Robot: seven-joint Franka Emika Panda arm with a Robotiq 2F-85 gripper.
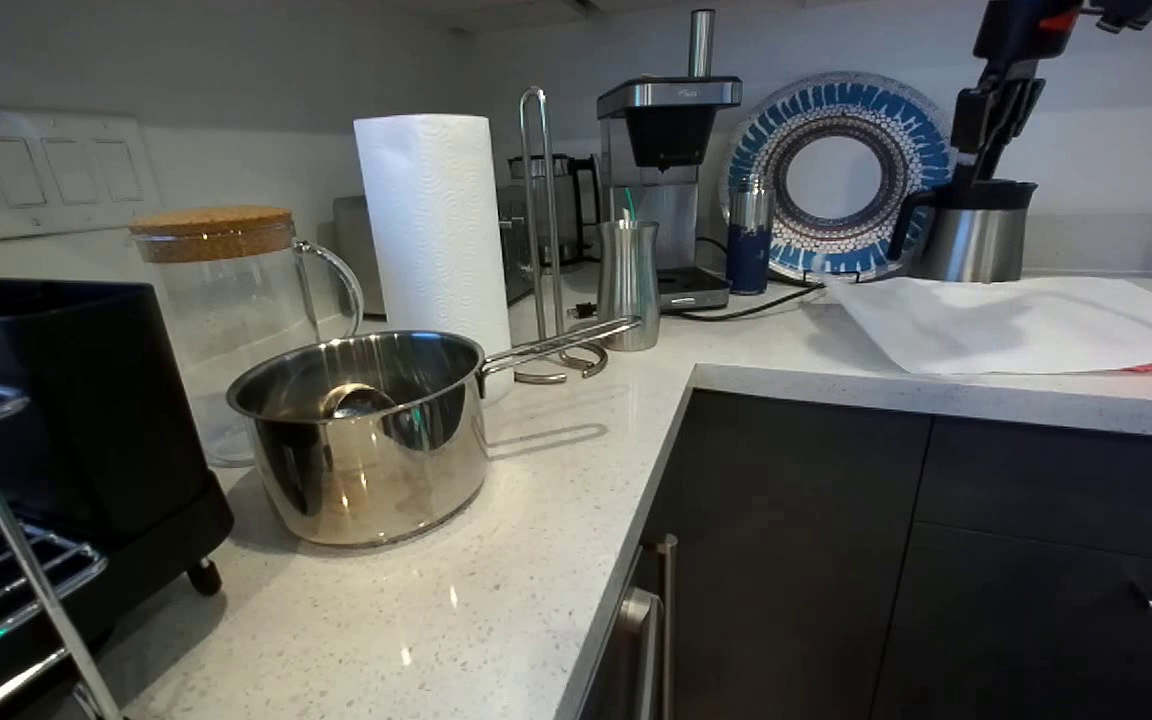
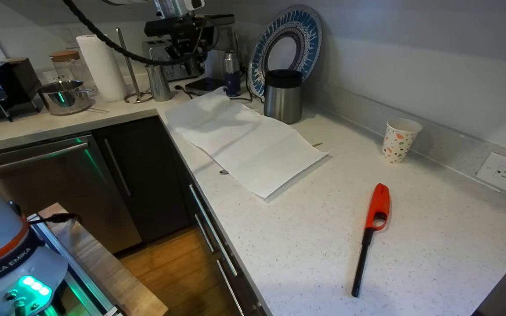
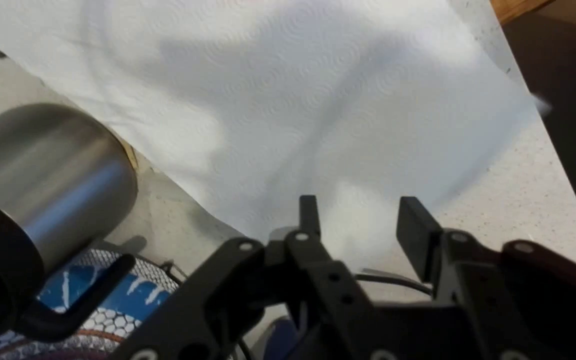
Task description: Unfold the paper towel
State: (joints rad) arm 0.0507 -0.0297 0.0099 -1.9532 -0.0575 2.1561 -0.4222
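The white paper towel lies spread out on the counter, nearly flat with light creases. It shows in both exterior views (image 1: pixel 1046 325) (image 2: pixel 253 147) and fills much of the wrist view (image 3: pixel 268 110). One of its corners reaches the counter's edge in the wrist view. My gripper (image 3: pixel 358 200) is open, with nothing between its fingers, above the towel's end. It also hangs above the counter in both exterior views (image 1: pixel 981 165) (image 2: pixel 193 66). In the wrist view the fingers hide part of the towel's near end.
A steel carafe (image 2: pixel 283 103) stands beside the towel, before a blue patterned plate (image 2: pixel 316 30). A blue bottle (image 2: pixel 232 81) and metal vase (image 2: pixel 158 83) stand behind. A paper cup (image 2: pixel 400 142) and red lighter (image 2: pixel 378 206) are farther along. A saucepan (image 1: pixel 366 460) sits around the corner.
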